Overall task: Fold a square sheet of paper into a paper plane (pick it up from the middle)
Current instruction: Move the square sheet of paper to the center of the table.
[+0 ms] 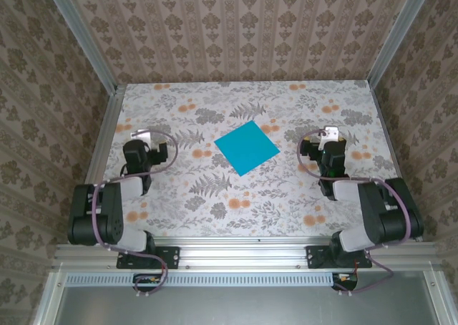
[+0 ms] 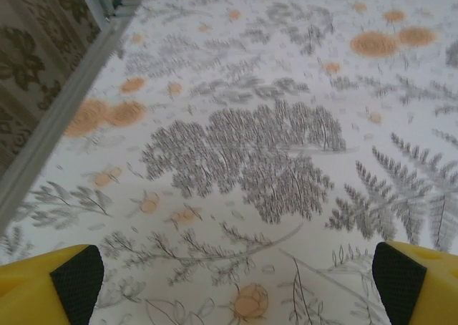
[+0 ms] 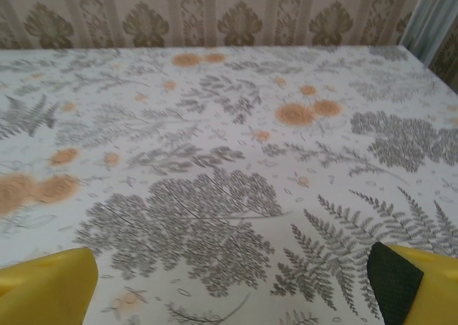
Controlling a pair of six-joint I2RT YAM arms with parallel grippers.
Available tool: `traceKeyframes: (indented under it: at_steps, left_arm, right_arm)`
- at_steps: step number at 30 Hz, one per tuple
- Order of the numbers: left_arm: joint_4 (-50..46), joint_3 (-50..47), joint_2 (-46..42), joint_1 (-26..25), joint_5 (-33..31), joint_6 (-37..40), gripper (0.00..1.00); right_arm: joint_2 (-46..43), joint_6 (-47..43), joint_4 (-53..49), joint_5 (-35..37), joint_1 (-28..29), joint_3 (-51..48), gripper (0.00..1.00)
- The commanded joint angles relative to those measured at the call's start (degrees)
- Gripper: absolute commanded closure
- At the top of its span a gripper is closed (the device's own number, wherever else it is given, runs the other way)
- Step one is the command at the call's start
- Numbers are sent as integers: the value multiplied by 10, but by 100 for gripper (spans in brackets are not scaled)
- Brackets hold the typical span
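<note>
At left, we find the left gripper with its yellow, black-padded fingers spread wide and empty over the floral-patterned table. The flat, bright cyan-blue square sheet of paper lies mid-table, turned like a diamond, between the two grippers and well apart from each. At right, the right gripper likewise stands agape, holding nothing.

Table wears a floral cloth: grey ferns, orange blooms. Damask-striped wallpaper closes it in behind, left and right. Aluminium posts rise from its far corners, and an aluminium rail runs along its near edge. Light is even and soft.
</note>
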Motion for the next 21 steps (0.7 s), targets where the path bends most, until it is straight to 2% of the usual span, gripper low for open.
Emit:
traceKeyframes:
  at_steps: [1,3,6,11,13,18,21]
  left_arm:
    - [-128,62,-61,-1,-29,-47,0]
    - [-192,93,-84,-2,-12,-85,0]
    - [-269,133,-104,-7,24,-149,0]
    - [-420,225,-84,-13,76,-236,0]
    - [-435,235,-80,-19,105,-254,0]
    - [-466,242,-83,-45,116,-294,0]
    - [-485,239,-85,-58,111,-305,0]
  right_arm:
    - [-72,-11,-148,59,32,64,0]
    - [-96,53,-280,52,44,126,0]
    - [-87,167,-448,-11,52,224,0]
    - [-17,256,-528,-88,100,320,0]
    - [45,263,-562,-103,131,367,0]
    - [181,257,-656,-93,208,493,1]
    - [259,250,-710,-61,244,569,4]
